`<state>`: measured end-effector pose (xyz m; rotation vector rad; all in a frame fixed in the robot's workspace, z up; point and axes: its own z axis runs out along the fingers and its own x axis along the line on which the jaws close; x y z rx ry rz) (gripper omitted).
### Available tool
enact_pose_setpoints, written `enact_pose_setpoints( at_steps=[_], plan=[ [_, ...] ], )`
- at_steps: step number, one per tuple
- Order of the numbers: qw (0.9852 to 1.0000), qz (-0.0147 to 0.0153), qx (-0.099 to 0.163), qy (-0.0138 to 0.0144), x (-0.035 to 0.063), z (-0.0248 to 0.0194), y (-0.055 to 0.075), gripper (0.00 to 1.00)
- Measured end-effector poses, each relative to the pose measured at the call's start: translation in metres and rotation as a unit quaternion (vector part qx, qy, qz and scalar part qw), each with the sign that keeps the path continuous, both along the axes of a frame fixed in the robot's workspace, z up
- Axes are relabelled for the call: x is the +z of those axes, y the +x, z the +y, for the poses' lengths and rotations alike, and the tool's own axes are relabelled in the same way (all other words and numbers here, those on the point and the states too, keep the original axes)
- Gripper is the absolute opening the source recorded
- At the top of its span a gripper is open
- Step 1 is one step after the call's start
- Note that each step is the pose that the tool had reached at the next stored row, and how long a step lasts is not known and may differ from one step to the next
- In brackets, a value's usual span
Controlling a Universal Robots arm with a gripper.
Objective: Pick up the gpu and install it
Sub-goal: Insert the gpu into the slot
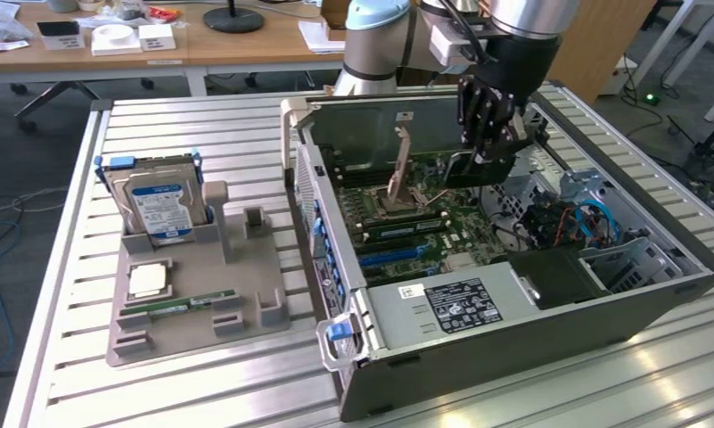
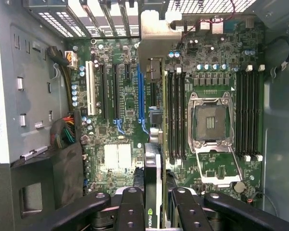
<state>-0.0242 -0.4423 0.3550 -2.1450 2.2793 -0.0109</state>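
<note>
Slatted aluminium worktop [image 1: 190, 392] carries an open grey computer case [image 1: 512, 330] and, on the exterior view's left, a grey plastic fixture tray [image 1: 256, 294] with a silver blue-labelled hard drive [image 1: 160, 209] upright in it; wooden office desks [image 1: 261, 40] behind. Black multi-finger tool [image 1: 494, 150] [image 2: 156, 192] is partly closed, pinching the thin dark rectangular gpu [image 1: 470, 171] [image 2: 152, 163] by both faces, edge-on. Gpu hangs inside the case above the green motherboard [image 2: 120, 110], beside the blue expansion slots [image 2: 141, 96].

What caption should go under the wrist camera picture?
Black tool holds a thin dark gpu card edge-on over the green motherboard inside the open grey computer case.
</note>
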Motion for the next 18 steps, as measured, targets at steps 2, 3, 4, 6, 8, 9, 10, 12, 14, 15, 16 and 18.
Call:
enact_pose_setpoints(
  at_steps=[2, 3, 4, 6, 8, 9, 10, 12, 14, 15, 16, 18],
  plan=[
    [1.0000, 0.0000, 0.000, 0.0000, -0.0002, 0.0000, -0.0015, 0.27],
    [1.0000, 0.0000, 0.000, 0.0000, -0.0003, 0.0000, -0.0023, 0.27],
    [1.0000, 0.0000, 0.000, 0.0000, -0.0004, 0.0000, -0.0033, 0.27],
    [1.0000, 0.0000, 0.000, 0.0000, -0.0005, 0.0000, -0.0051, 0.27],
    [1.0000, 0.0000, 0.000, 0.0000, -0.0006, 0.0000, -0.0066, 0.27],
    [1.0000, 0.0000, 0.000, 0.0000, -0.0007, 0.0000, -0.0071, 0.27],
    [1.0000, 0.0000, 0.000, 0.0001, -0.0007, 0.0000, -0.0076, 0.27],
    [1.0000, 0.0000, 0.000, 0.0001, -0.0007, -0.0001, -0.0085, 0.27],
    [1.0000, 0.0000, 0.000, 0.0001, -0.0007, -0.0014, -0.0091, 0.27],
    [1.0000, 0.0000, 0.000, 0.0000, -0.0007, -0.0022, -0.0093, 0.27],
    [1.0000, 0.0000, 0.000, 0.0000, -0.0007, -0.0029, -0.0096, 0.27],
    [1.0000, 0.0000, 0.000, 0.0001, -0.0007, -0.0041, -0.0100, 0.27]
  ],
)
